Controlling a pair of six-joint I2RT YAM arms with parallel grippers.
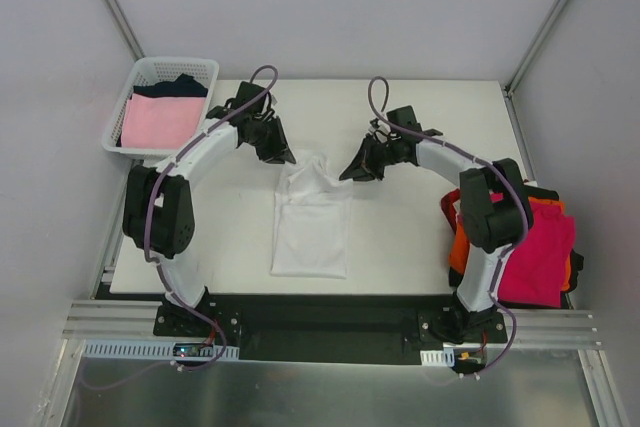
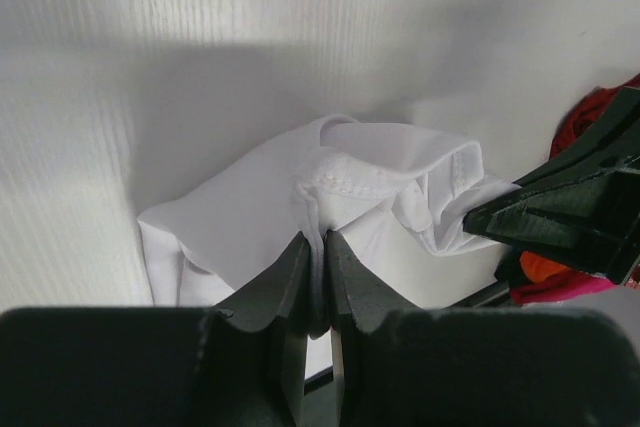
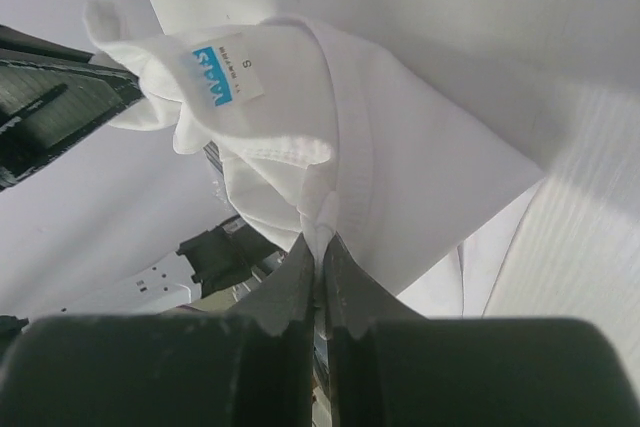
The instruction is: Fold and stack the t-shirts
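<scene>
1. My left hand (image 2: 317,242) is clenched on a fold of the white cloth t-shirt (image 2: 250,207). The two black fingers are pressed nearly together, with the stitched collar edge pinched between them.
2. My right hand (image 3: 318,247) is clamped on the same shirt (image 3: 400,177) in the same way, its fingers closed tight on a thin ridge of cloth just below the ribbed neckline.
3. A small blue-and-white size label (image 3: 222,74) shows inside the collar, turned up toward my right wrist camera.
4. From above, my left hand (image 1: 283,155) and right hand (image 1: 350,172) stand at the far corners of the white cloth t-shirt (image 1: 312,227), one on each side of its collar end. The cloth is bunched between them.
5. The rest of the shirt lies flat in a narrow oblong on the white surface (image 1: 220,237). It runs from my hands toward the near edge, about midway between my two arms.
6. On the far left corner sits a white plastic lattice basket (image 1: 130,97) holding a pale pink cloth shirt (image 1: 160,122), with a dark navy cloth shirt (image 1: 180,85) behind it.
7. At the right edge, behind my right arm, a magenta-red cloth shirt (image 1: 540,252) lies on top of an orange cloth shirt (image 1: 460,247), well apart from the white one.
</scene>
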